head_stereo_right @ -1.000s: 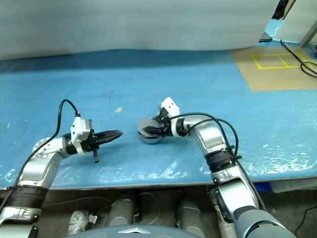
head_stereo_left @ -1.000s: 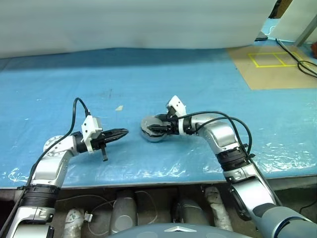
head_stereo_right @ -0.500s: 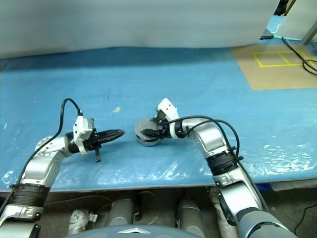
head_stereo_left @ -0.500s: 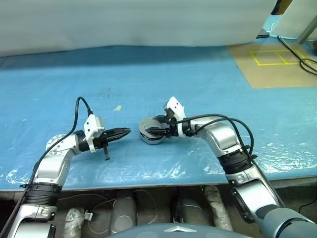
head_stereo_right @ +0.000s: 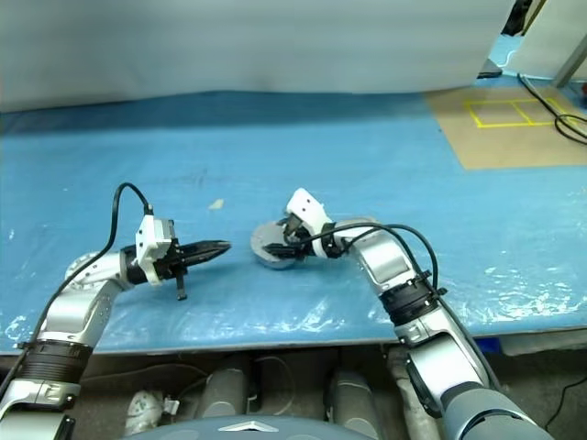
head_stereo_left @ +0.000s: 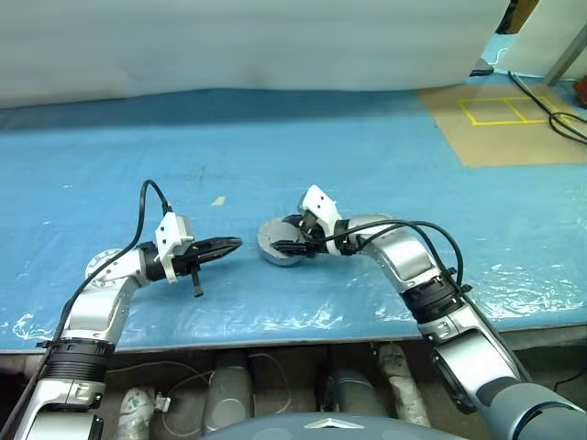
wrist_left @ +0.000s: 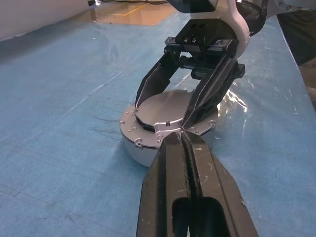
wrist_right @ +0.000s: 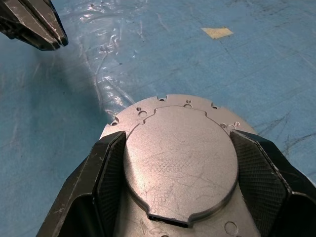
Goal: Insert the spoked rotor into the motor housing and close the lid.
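1. Right wrist view: right gripper [wrist_right: 177, 163] sits w/ its two black fingers [wrist_right: 106, 168] spread wide, one on each side of a round flat grey lid [wrist_right: 180, 158] that lies on top of the motor housing [wrist_right: 148, 106].
2. Pads are right at the lid's edge on both sides; looks like touching, can't tell how firm the pinch is.
3. Lid is a plain disc w/ a small notch on one edge; housing flange w/ small holes shows around it.
4. Spoked rotor: can't see it, housing is covered by the lid, so inside is hidden.
5. Left eye view: housing [head_stereo_left: 272, 247] is held by the right gripper above the blue table cover [head_stereo_left: 367, 137], roughly mid-table, just in front of the robot, betw. the two arms.
6. Right gripper [head_stereo_left: 292, 240] reaches in from the right, pointing left and a bit downward onto the housing top.
7. Left gripper [head_stereo_left: 227, 245] has fingers pressed together, nothing betw. them, holding nothing.
8. It points about level toward the housing, tip near its left side but apart, hanging above the cover.
9. Left wrist view: shut left fingertips [wrist_left: 182, 143] aim at the housing [wrist_left: 138, 148]; right gripper [wrist_left: 170, 108] straddles the lid [wrist_left: 163, 106] from behind.
10. Small pale scrap [head_stereo_left: 219, 200] lies on the cover, farther back, left of the housing.
11. Brown board w/ yellow square outline [head_stereo_left: 500, 110] sits at far right; black cables [head_stereo_left: 550, 110] cross it.
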Motion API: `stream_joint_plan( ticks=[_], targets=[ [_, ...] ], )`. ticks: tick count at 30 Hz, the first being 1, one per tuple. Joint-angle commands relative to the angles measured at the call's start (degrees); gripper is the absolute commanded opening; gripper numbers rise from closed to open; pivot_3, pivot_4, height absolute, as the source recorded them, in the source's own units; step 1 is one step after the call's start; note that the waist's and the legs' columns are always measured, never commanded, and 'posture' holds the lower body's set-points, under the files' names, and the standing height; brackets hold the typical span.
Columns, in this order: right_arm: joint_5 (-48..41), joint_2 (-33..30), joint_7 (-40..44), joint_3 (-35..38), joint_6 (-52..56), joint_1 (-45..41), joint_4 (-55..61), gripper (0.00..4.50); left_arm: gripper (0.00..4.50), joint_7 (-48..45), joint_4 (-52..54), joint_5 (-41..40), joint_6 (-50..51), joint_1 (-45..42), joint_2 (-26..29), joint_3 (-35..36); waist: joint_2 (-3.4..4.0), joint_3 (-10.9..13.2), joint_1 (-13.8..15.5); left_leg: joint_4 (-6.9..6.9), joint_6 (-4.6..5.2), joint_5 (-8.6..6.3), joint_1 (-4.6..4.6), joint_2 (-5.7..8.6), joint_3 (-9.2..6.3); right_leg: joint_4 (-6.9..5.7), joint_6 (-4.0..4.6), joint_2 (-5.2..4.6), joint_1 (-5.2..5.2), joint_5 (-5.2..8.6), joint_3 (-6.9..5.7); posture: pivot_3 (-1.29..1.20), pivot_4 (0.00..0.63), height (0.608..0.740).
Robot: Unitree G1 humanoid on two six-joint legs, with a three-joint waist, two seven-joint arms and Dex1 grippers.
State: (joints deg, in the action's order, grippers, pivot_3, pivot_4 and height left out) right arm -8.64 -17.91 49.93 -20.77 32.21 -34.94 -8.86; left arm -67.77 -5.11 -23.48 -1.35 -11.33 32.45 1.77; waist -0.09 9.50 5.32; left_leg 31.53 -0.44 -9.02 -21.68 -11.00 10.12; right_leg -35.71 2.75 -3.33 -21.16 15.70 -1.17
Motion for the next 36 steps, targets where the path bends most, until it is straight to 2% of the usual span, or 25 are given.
stream_joint_plan(
  ticks=[1,6,10,13,16,21,25,31,36],
  targets=[
    [4.4,-1.9,-0.9,-2.7,0.6,1.3,-6.7,2.97,0.05,0.1,1.1,-0.1,-0.6,-0.6,-0.1,0.1,0.00,0.0,0.0,-0.02,0.01,0.00,0.11,0.01,0.01,0.01,0.00,-0.02,0.08,0.01,0.03,0.00,0.150,0.740],
    [4.2,-2.8,0.0,-2.2,0.0,0.3,-7.9,2.97,0.05,0.1,0.6,0.0,-0.7,-1.2,-0.4,0.1,0.00,0.0,0.2,-0.26,0.03,-0.02,0.53,0.09,0.04,0.00,-0.02,-0.07,0.33,0.02,0.11,0.00,0.150,0.740],
    [-0.9,-1.9,1.1,2.1,4.7,-0.1,-5.3,2.97,0.05,0.1,0.3,0.3,-1.1,-1.4,-0.8,-0.2,0.00,0.0,0.3,-0.29,0.03,-0.02,0.51,0.10,0.04,0.00,-0.01,-0.07,0.32,0.01,0.11,0.00,0.150,0.740],
    [-6.4,-1.0,2.9,5.5,8.5,-0.1,-0.7,2.97,0.05,0.0,0.0,0.4,-1.1,-1.6,-1.0,-0.2,0.00,0.0,0.4,-0.28,0.03,-0.01,0.31,0.11,0.05,0.11,0.00,-0.08,0.21,0.01,0.11,0.00,0.150,0.740],
    [-7.6,-1.5,4.3,6.1,6.8,1.0,2.8,2.97,0.05,-0.3,-0.4,0.7,-1.5,-1.6,-1.2,-0.6,-0.01,0.0,0.2,-0.25,0.02,0.01,-0.21,0.10,0.06,0.17,0.00,-0.05,-0.21,0.00,0.07,0.00,0.150,0.740],
    [-5.2,-2.1,3.1,4.7,4.5,2.1,2.4,2.97,0.05,-0.9,-1.3,1.2,-2.3,-2.1,-1.2,-1.1,-0.02,0.0,0.1,-0.22,0.04,0.04,-1.14,0.05,0.00,-0.07,-0.27,0.09,-1.15,-0.19,-0.09,0.00,0.150,0.740],
    [-3.4,-3.2,2.7,3.0,3.0,2.8,2.7,2.97,0.05,-1.3,-1.8,1.2,-2.6,-2.3,-1.1,-1.2,-0.02,0.0,0.2,-0.14,0.01,0.02,-1.24,0.05,-0.03,-0.07,-0.29,0.09,-1.17,-0.20,-0.14,0.00,0.150,0.740],
    [1.4,-5.9,2.5,-0.9,-1.5,5.3,0.4,2.97,0.05,-1.8,-1.8,1.1,-2.7,-2.3,-1.1,-1.2,-0.02,0.0,0.2,0.00,0.00,0.02,-0.89,0.08,-0.04,-0.04,-0.15,-0.05,-0.78,-0.12,-0.16,0.00,0.150,0.740],
    [4.7,-7.4,1.2,-2.5,-4.7,6.1,-1.1,2.97,0.05,-2.1,-1.5,1.1,-2.6,-1.9,-1.1,-1.2,-0.02,0.0,0.3,-0.10,0.02,0.00,-0.12,0.08,-0.03,0.16,-0.03,-0.09,0.02,-0.01,-0.12,0.00,0.150,0.740]
  ],
)
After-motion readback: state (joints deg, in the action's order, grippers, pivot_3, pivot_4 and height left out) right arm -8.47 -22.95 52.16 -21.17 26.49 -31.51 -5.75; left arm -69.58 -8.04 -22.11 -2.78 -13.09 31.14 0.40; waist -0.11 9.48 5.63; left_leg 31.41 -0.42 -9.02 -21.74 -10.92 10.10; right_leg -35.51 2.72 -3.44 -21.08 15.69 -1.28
